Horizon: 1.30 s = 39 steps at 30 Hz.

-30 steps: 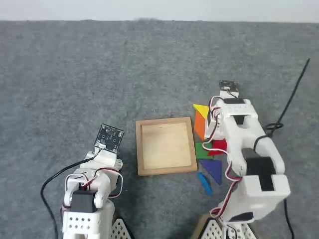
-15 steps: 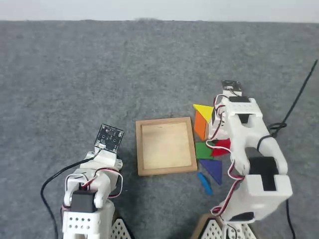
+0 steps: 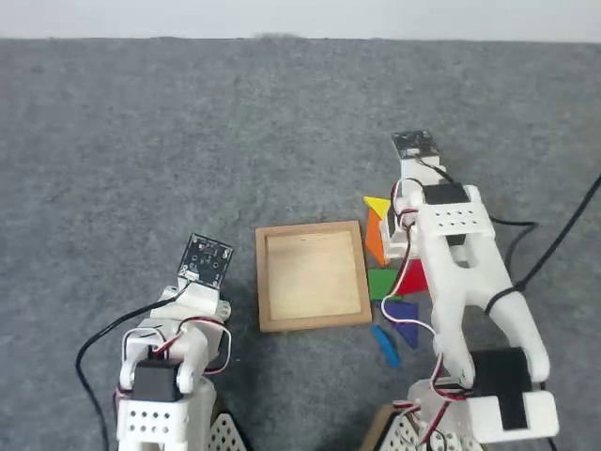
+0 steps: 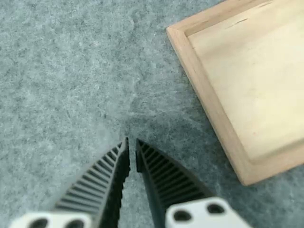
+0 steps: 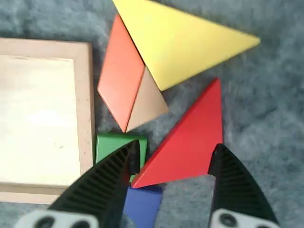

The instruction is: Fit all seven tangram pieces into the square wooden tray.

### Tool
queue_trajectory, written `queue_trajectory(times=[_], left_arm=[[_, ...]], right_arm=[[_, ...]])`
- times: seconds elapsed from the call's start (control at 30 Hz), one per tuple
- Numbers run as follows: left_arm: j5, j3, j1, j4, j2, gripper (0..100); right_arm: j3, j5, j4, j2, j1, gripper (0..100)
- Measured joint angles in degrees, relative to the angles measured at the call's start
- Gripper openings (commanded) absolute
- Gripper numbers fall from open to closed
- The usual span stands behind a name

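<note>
Right gripper, claw spread about the red triangle right of the tray — close squarely across its edges, clear of the green square; left gripper closed, empty.

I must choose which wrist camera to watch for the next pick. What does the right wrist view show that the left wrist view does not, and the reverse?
Right wrist view, not left: the right gripper, open over the red triangle; also the yellow triangle, orange piece, tan triangle, green square and a bluish piece, all on the grey mat beside the tray. Left wrist view, not right: the left gripper, shut, over bare mat near a tray corner. Both: the wooden tray, bare inside where visible, and the mat.
</note>
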Motion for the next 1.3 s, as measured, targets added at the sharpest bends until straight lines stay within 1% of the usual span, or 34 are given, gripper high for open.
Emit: queue_trajectory(times=[0.1,0.27,0.43,0.5,0.63,0.73,0.97,1.13,1.3], left_arm=[[0.00,0.00,0.00,0.00,0.00,2],[0.00,0.00,0.00,0.00,0.00,2],[0.00,0.00,0.00,0.00,0.00,2],[0.00,0.00,0.00,0.00,0.00,2],[0.00,0.00,0.00,0.00,0.00,2],[0.00,0.00,0.00,0.00,0.00,2],[0.00,0.00,0.00,0.00,0.00,2],[0.00,0.00,0.00,0.00,0.00,2],[0.00,0.00,0.00,0.00,0.00,2]], right_arm=[[0.88,-2.90,-0.97,0.35,1.41,36.3],[0.88,-4.57,-4.57,8.35,4.92,36.6],[0.70,-4.84,-5.71,14.24,4.66,36.3],[0.53,-4.84,-5.71,15.03,4.66,33.6],[-0.09,-4.84,-5.63,15.91,4.48,24.7],[-0.62,-4.84,-5.54,16.00,4.92,21.5],[-1.85,-4.92,-5.45,16.18,5.54,21.0],[-4.13,-4.48,-2.55,16.09,5.45,20.9],[-3.60,-3.52,-1.32,8.09,5.27,20.9]])
